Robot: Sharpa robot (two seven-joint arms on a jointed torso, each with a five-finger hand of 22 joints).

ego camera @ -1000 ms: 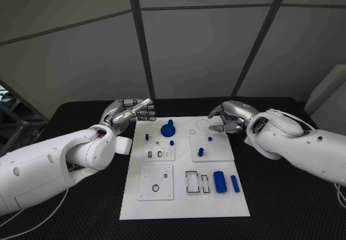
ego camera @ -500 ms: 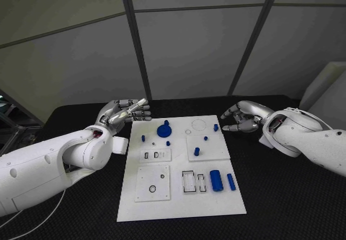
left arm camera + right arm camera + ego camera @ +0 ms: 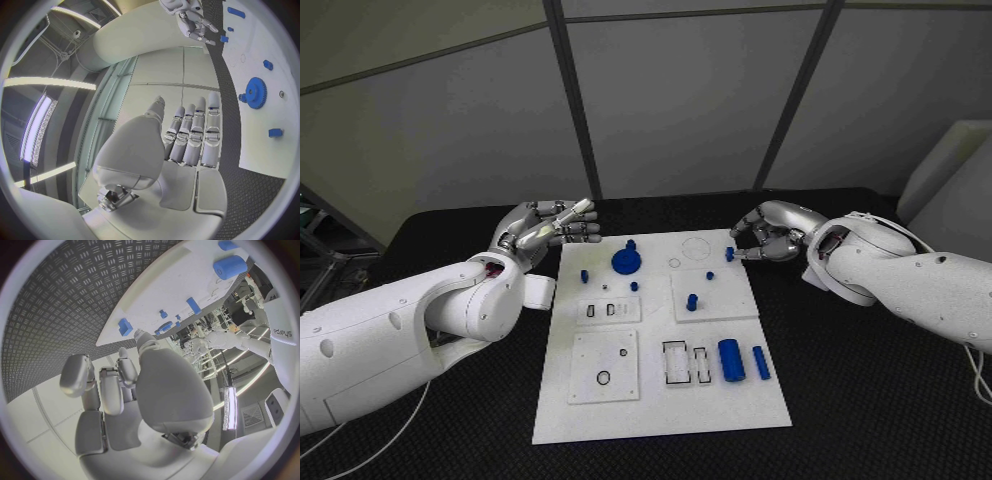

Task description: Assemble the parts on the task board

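Note:
The white task board (image 3: 661, 400) lies in the middle of the table. A blue gear (image 3: 629, 261) stands near its far end, with small blue pegs (image 3: 691, 301) around it. A thick blue cylinder (image 3: 728, 358) and a slimmer one (image 3: 760, 362) lie at the board's right side. My right hand (image 3: 764, 232) hovers at the board's far right edge, fingers curled but apart, holding nothing. Its thumb tip (image 3: 140, 335) is close beside a small blue peg (image 3: 730, 254) (image 3: 125, 326). My left hand (image 3: 548, 228) is raised left of the board, fingers straight, holding nothing.
Rectangular slots (image 3: 678, 362) and a black ring (image 3: 604, 377) mark the board's near half. The black table (image 3: 877, 400) surrounds the board. A grey panelled wall stands behind the table's far edge.
My right hand drew back to the right off the board, uncovering the small blue peg at its far right edge, then came back close to that peg. My left hand stayed put.

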